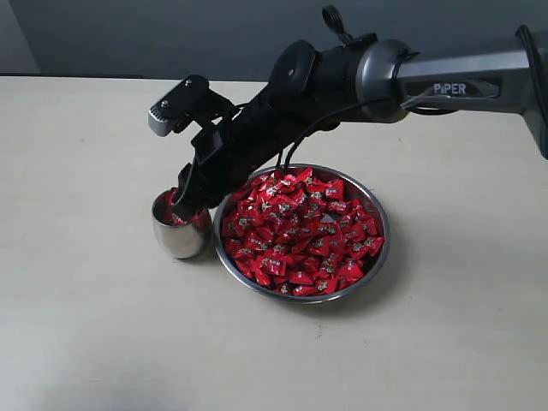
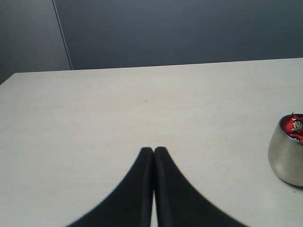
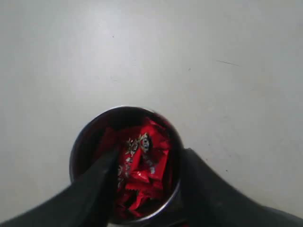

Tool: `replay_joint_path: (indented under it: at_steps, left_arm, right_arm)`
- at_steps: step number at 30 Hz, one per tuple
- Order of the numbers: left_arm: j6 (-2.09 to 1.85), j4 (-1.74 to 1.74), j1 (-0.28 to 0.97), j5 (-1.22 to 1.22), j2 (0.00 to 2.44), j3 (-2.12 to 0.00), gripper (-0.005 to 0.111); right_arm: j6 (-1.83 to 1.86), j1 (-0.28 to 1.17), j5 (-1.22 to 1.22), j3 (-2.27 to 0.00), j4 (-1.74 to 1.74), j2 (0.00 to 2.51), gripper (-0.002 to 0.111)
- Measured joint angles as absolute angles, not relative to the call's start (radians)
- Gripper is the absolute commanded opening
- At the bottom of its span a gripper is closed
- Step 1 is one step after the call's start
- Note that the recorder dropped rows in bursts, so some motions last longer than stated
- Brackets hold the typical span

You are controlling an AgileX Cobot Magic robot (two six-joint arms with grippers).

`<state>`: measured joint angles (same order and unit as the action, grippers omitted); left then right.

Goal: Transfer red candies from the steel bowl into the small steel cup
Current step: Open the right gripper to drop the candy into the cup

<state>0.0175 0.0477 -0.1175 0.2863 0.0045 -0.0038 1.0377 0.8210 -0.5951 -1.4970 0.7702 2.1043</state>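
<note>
Currently, the drop-off step is being carried out: the right gripper (image 1: 185, 204) is being held directly over the small steel cup (image 1: 178, 235), at the lower left of centre in the exterior view. In the right wrist view its two fingers (image 3: 94, 184) are being shown well apart, one on each side of the cup's mouth, with nothing clamped between them. Several red candies (image 3: 142, 163) are being shown lying loose inside the cup; whether the uppermost one is touching a finger cannot be told.

The steel bowl (image 1: 384, 227) is being shown just beside the cup, at the centre of the exterior view, and it is being filled almost to the rim by a large heap of candies (image 1: 300, 231). By this evidence most of the transfer is judged to be outstanding.

The left gripper (image 2: 154, 150) is being kept out of the work, with its fingers pressed together over bare table (image 2: 94, 118); the cup (image 2: 284, 158) is being seen only at the edge of its view.

For the next move, the following is being called for:
- The open right gripper is to be lifted clear of the cup without the rim being knocked.
- It is to be carried across to the bowl and lowered onto a single candy at the top of the heap.
- The fingers are to be closed gently, since the wrappers are judged to be slippery.
</note>
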Motion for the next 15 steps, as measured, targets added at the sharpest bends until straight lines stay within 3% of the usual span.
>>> replay_joint_path:
  at_steps: [7,15]
  left_arm:
    - [0.017,0.048,-0.118,0.286,0.004,-0.004,0.0]
    - [0.017,0.048,-0.118,0.286,0.004,-0.004,0.0]
  right_arm:
    - [1.02,0.821,-0.595,-1.497,0.768,2.097,0.031]
    - [0.896,0.821,-0.612,-1.497,0.664,1.999,0.03]
